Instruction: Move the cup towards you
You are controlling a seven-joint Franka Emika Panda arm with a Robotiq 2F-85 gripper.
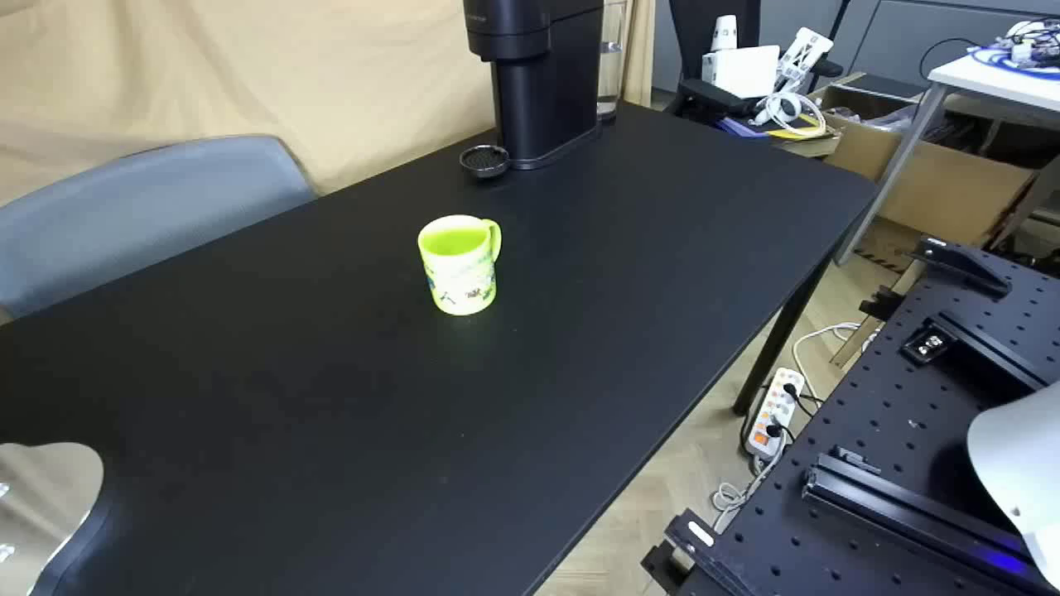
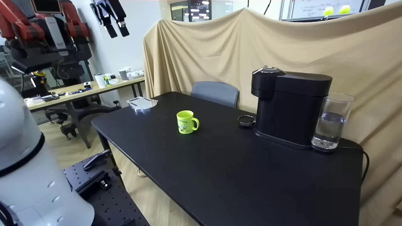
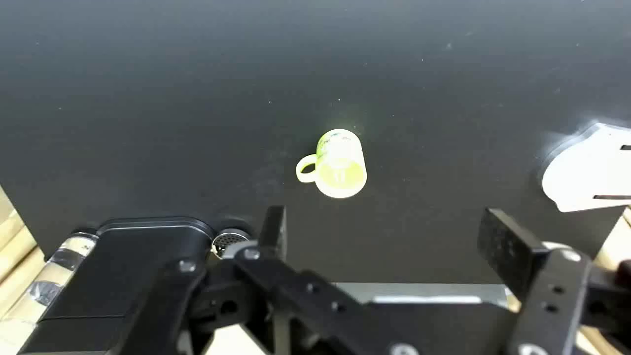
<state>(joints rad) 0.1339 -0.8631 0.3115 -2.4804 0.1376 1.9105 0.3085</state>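
Note:
The lime-green cup stands upright on the black table, with its handle out to one side. It shows in both exterior views (image 1: 460,269) (image 2: 186,122) and in the wrist view (image 3: 339,165). My gripper is open, with nothing between its fingers in the wrist view (image 3: 383,224). It hangs high above the table, well apart from the cup, and shows at the top left of an exterior view (image 2: 117,30). It is out of frame in the other exterior picture.
A black coffee machine (image 2: 290,108) with a round drip grate (image 2: 246,121) and a clear water tank (image 2: 331,124) stands on the table (image 2: 226,175). A shiny metal plate (image 2: 142,103) lies at another end. A grey chair (image 2: 215,93) is behind the table.

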